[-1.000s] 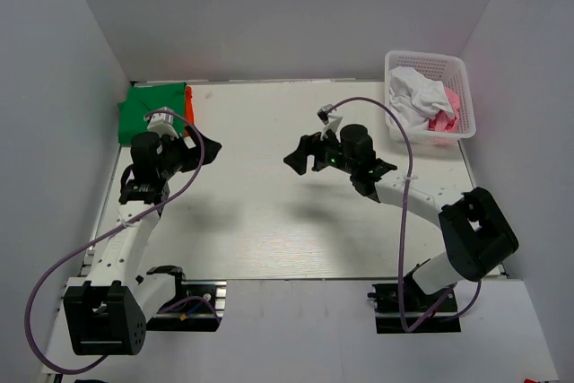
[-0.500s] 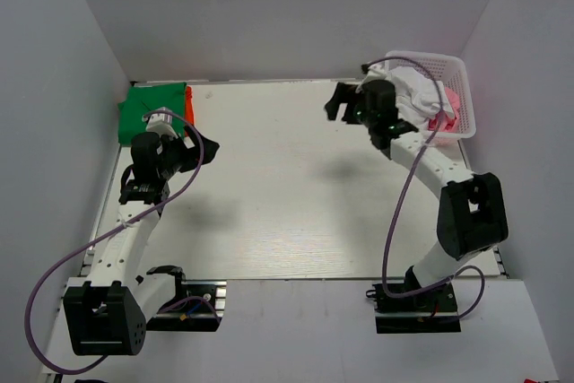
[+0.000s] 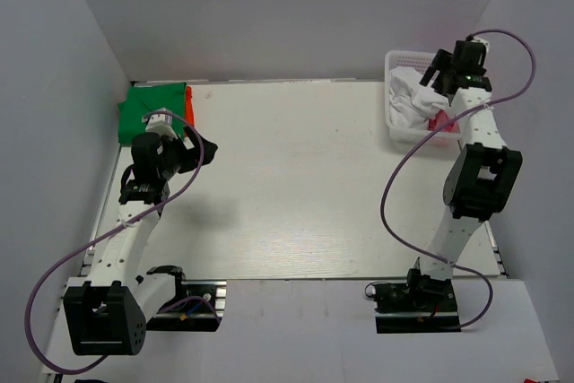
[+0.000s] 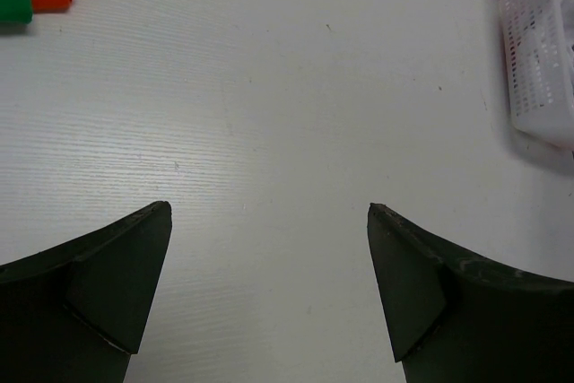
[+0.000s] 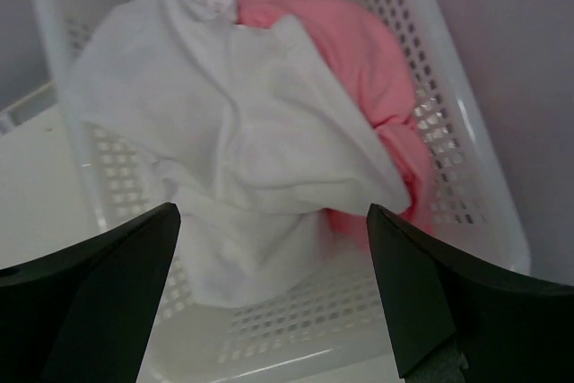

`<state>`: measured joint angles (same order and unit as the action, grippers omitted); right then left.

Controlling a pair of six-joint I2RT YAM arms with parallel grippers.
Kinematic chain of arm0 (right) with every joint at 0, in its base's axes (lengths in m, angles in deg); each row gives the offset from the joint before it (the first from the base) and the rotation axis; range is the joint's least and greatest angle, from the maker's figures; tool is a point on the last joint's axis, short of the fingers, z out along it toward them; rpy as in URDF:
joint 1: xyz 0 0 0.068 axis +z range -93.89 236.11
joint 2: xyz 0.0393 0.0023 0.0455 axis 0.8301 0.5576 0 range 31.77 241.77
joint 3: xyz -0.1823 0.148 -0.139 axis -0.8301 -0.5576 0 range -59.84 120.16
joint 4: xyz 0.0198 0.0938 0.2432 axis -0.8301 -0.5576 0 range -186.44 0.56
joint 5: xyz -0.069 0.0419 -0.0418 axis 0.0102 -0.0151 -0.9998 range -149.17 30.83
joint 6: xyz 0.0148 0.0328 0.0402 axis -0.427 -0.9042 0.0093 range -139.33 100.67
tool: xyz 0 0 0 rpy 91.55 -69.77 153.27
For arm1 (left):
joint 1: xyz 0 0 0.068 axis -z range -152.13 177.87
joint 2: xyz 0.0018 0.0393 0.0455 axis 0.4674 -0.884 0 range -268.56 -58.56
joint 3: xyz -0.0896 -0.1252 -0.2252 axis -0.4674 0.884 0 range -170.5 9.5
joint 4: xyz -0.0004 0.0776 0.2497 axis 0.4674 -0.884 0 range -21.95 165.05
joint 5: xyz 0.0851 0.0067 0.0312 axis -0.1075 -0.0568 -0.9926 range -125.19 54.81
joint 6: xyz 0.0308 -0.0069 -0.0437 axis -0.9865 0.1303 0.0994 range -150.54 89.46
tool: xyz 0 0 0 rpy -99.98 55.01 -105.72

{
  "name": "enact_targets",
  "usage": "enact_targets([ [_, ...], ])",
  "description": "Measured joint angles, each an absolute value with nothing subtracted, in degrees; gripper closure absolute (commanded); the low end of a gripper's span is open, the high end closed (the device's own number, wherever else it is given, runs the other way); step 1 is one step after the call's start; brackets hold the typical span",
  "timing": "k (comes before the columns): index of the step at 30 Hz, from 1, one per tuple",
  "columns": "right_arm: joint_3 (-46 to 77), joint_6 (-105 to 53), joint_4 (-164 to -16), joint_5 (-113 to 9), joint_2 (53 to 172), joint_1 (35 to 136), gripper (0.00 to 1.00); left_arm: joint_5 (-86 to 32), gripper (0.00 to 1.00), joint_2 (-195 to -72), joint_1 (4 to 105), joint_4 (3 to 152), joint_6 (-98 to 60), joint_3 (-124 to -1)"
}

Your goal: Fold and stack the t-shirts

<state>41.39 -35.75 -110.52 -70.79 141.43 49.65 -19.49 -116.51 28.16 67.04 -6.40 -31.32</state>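
Since a second ago my right arm has swung from mid-table to the far right corner; my left arm has not shifted. Right pincer [image 5: 269, 221] is spread wide and holds nothing, hanging over the basket [image 5: 466, 159]. Inside, a crumpled white t-shirt [image 5: 233, 150] lies partly over a salmon pink t-shirt [image 5: 350, 51]. Left pincer [image 4: 269, 213] is also spread and empty, above the table [image 3: 287, 195]. A green t-shirt [image 3: 152, 105] lies flat at the far left corner, with an orange t-shirt [image 3: 189, 105] showing along its right edge.
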Motion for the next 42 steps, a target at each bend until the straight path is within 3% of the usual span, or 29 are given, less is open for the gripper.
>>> enact_targets([
  [11,48.12,-28.06,-118.02,-66.65,155.23,43.33,0.1,-19.77,0.0,-117.37,28.16,66.36,-6.75,-31.34],
  [21,52.84,-26.07,-115.24,-61.3,164.3,42.24,0.1,-19.81,0.0,-119.22,28.16,66.01,-6.75,-31.38],
  [23,52.98,-25.96,-114.3,-60.14,165.74,42.24,0.21,-19.92,0.0,-119.22,28.16,66.01,-6.75,-31.38],
  [26,53.11,-25.9,-113.08,-57.72,167.31,42.24,0.59,-20.08,0.0,-119.22,28.16,65.99,-6.77,-31.38],
  [27,53.26,-25.96,-112.79,-57.17,167.64,42.24,0.8,-20.14,0.0,-119.22,28.16,66.01,-6.75,-31.38],
  [30,53.33,-26.03,-111.87,-55.92,167.68,42.17,1.0,-20.23,0.0,-119.22,28.16,65.94,-6.75,-31.49],
  [36,52.39,-26.4,-110.83,-54.57,166.07,41.93,1.0,-20.18,0.0,-119.22,28.16,66.01,-6.77,-31.6],
  [42,50.2,-26.38,-109.32,-53.72,157.19,41.98,1.0,-19.75,0.0,-119.22,28.16,66.03,-6.77,-31.6],
])
